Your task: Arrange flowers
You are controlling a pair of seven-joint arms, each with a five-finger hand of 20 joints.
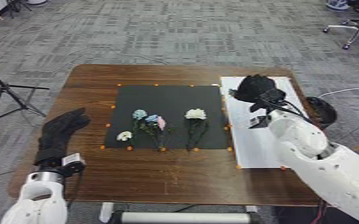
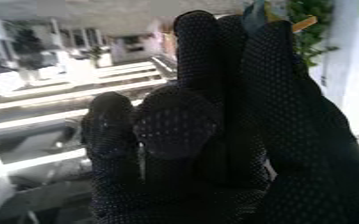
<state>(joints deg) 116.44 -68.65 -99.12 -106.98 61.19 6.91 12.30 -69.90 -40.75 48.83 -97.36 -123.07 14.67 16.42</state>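
Note:
In the head view, my right hand (image 1: 259, 88) is above the white sheet (image 1: 257, 145). My left hand (image 1: 62, 131) is held above the table's left side, fingers relaxed. On the black mat (image 1: 171, 95) lie a pale blue flower (image 1: 140, 114), a pink flower (image 1: 161, 123), a small white flower (image 1: 125, 135) and a larger white flower (image 1: 196, 114), stems toward the robot. In the right wrist view, my right hand (image 2: 282, 95) has two fingers curled. Green leaves (image 2: 309, 32) show beside it; whether they belong to anything in its grip is unclear.
Small orange markers edge the mat and sheet on the brown table (image 1: 171, 175). A round black object (image 1: 321, 111) is by the table's right edge, next to my right forearm. A black tripod (image 1: 11, 95) stands on the floor at the left.

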